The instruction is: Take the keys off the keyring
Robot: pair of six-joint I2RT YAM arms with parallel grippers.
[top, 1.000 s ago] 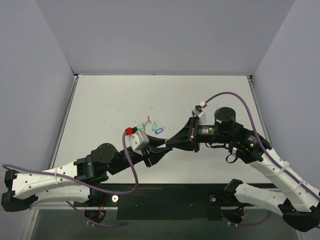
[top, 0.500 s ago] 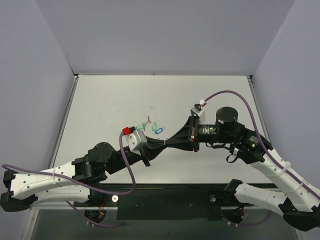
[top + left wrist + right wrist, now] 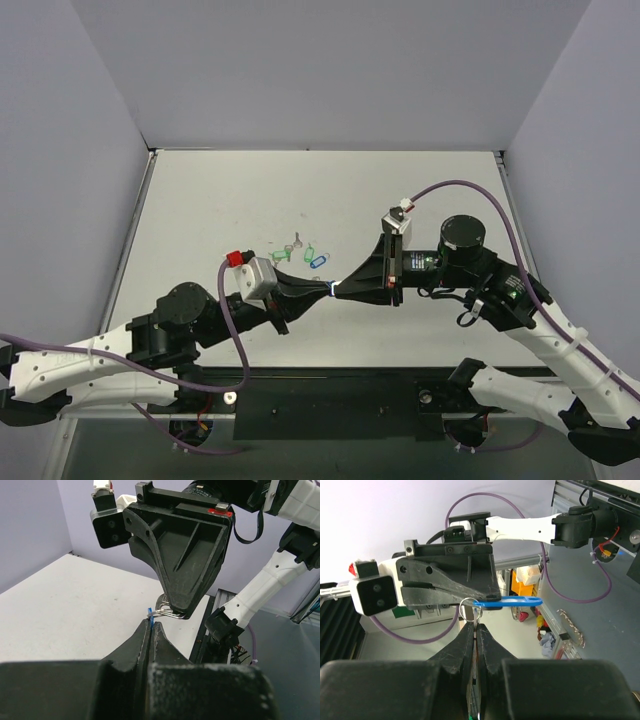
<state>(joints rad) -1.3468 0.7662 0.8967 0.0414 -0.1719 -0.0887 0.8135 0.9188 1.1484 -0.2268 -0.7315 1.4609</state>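
My left gripper (image 3: pixel 322 292) and right gripper (image 3: pixel 340 290) meet tip to tip above the table's near middle. In the left wrist view my left gripper (image 3: pixel 151 623) is shut on the edge of the blue tag (image 3: pixel 149 614). The thin keyring (image 3: pixel 168 612) runs from the tag to the right gripper's fingertips (image 3: pixel 176 611). In the right wrist view my right gripper (image 3: pixel 476 626) is shut on a silver key (image 3: pixel 476 621) that hangs on the keyring (image 3: pixel 469 608). The blue tag (image 3: pixel 509 602) sticks out sideways from the left gripper's fingers (image 3: pixel 451 587).
On the table behind the grippers lie two green tags (image 3: pixel 281 255) (image 3: pixel 308 251), another blue tag (image 3: pixel 318 261) and a lone silver key (image 3: pixel 296 240). Grey walls enclose the table on three sides. Purple cables loop from both wrists.
My left arm has risen a little, and the right gripper has risen with it. The two grippers now stand tip to tip, still joined by the tag and ring.
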